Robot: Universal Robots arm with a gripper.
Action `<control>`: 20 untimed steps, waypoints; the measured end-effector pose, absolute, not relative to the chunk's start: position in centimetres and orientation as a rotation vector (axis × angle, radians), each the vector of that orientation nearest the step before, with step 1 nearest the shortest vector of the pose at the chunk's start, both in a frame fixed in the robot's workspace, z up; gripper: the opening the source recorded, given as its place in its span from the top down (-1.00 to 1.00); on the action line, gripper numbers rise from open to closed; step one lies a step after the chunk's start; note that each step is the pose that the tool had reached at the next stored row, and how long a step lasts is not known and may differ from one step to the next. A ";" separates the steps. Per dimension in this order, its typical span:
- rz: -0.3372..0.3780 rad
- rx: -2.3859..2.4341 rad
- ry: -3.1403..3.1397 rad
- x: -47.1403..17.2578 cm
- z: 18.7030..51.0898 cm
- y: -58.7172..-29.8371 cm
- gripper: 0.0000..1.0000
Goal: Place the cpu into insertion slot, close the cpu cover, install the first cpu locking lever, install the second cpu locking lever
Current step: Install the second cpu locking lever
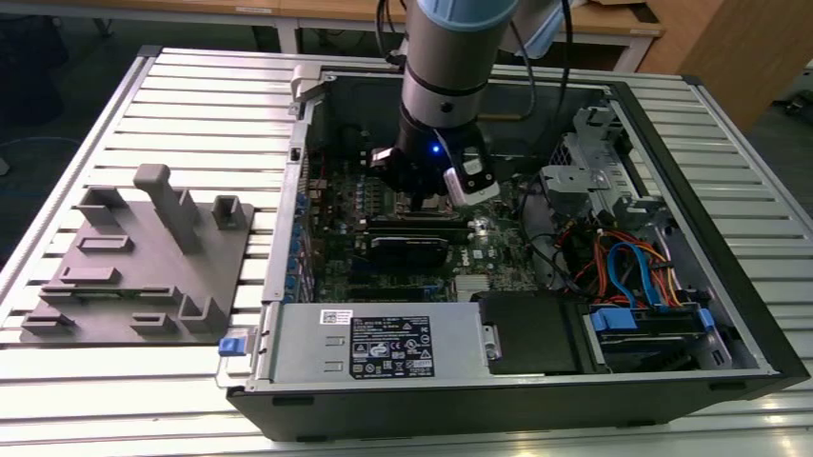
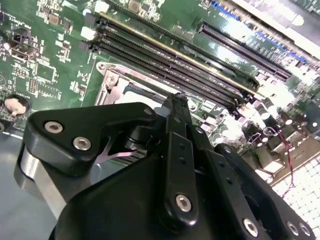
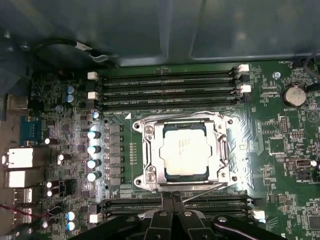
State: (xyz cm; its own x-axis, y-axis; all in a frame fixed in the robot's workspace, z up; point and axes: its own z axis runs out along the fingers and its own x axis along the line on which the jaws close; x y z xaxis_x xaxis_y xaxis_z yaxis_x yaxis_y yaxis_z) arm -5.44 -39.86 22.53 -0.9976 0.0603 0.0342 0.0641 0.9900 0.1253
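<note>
- In the exterior view the arm reaches down into an open computer case (image 1: 534,314) lying on a slatted tabletop (image 1: 152,400), with the gripper (image 1: 426,195) low over the green motherboard (image 1: 333,238) in the middle of the case.
- A grey fixture tray (image 1: 140,257) sits on the tabletop at the exterior view's left, close beside the case.
- The first wrist view gives what the exterior view cannot: the cpu (image 3: 185,148) lies flat in the insertion slot (image 3: 148,131), with the cpu cover (image 3: 220,152) down as a silver frame around it.
- A thin locking lever (image 3: 205,192) runs along the socket edge nearest the gripper (image 3: 172,200).
- In both wrist views the jaws look pressed together, clenched with nothing between them, the gripper (image 2: 175,100) tip just beside the socket rim.
- Long memory slots (image 3: 167,85) lie on the far side of the socket.
</note>
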 end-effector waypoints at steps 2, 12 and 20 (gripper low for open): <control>-0.198 -0.097 -3.102 -5.6 22.4 -40.0 0.79; -0.200 -0.098 -3.091 -6.7 21.7 -40.2 0.79; -0.222 -0.098 -3.081 -7.1 21.4 -40.6 0.79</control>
